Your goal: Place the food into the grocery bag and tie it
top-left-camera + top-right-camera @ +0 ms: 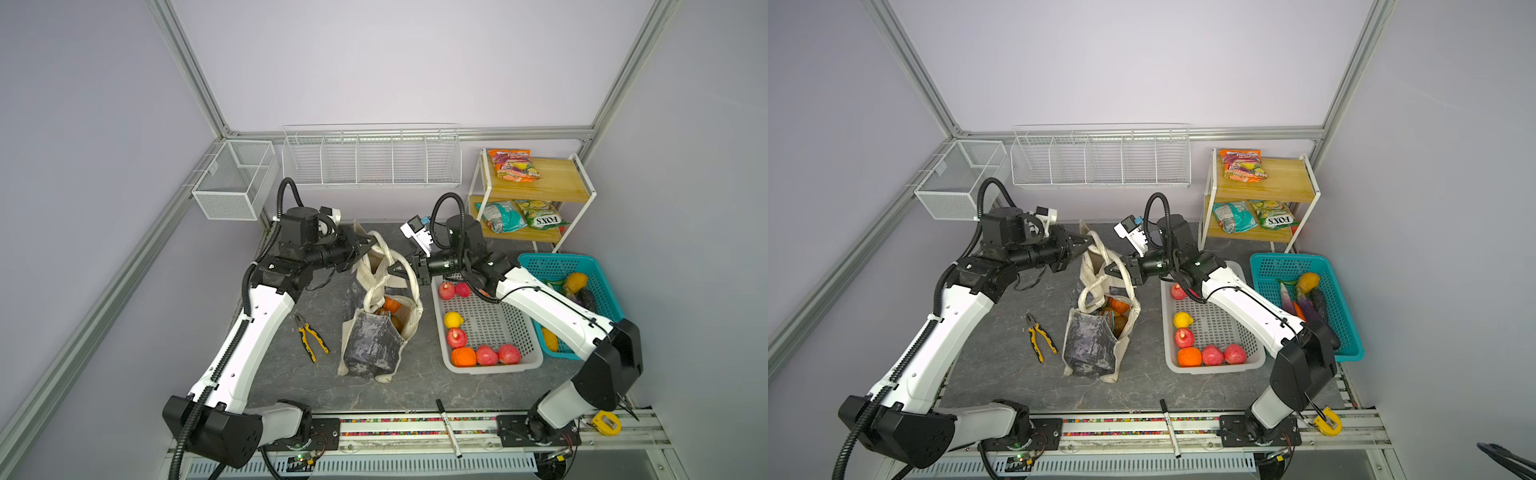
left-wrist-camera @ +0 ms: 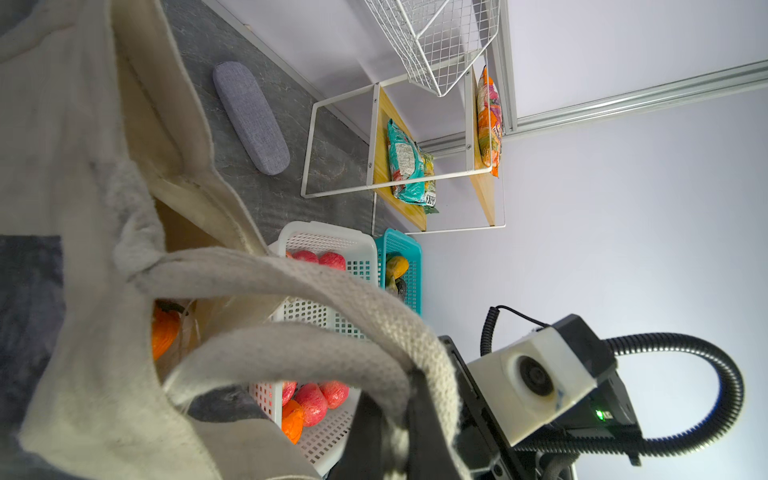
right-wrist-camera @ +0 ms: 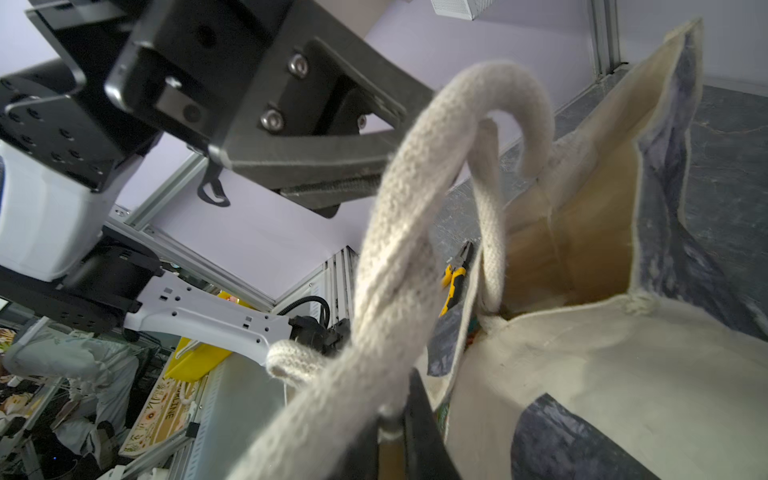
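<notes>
The grocery bag (image 1: 374, 336), a cream tote with a grey marbled panel, stands mid-table in both top views, mouth open. An orange pumpkin (image 1: 390, 304) shows inside it. Its two cream handles (image 1: 384, 253) rise and cross above the mouth. My left gripper (image 1: 368, 243) is shut on one handle (image 2: 332, 291), pinched at my left gripper (image 2: 398, 415) in the left wrist view. My right gripper (image 1: 392, 270) is shut on the other handle (image 3: 399, 232), gripped at my right gripper (image 3: 390, 424). More food, red apples (image 1: 486, 354) and an orange (image 1: 463, 356), lies in the white basket (image 1: 490, 370).
A teal basket (image 1: 536, 262) of vegetables sits right of the white one. Snack packets (image 1: 500, 216) lie on the wooden shelf (image 1: 552, 191) at back right. Yellow pliers (image 1: 311, 336) lie left of the bag, a marker (image 1: 448, 428) at the front, and a grey case (image 2: 249, 116) behind the bag.
</notes>
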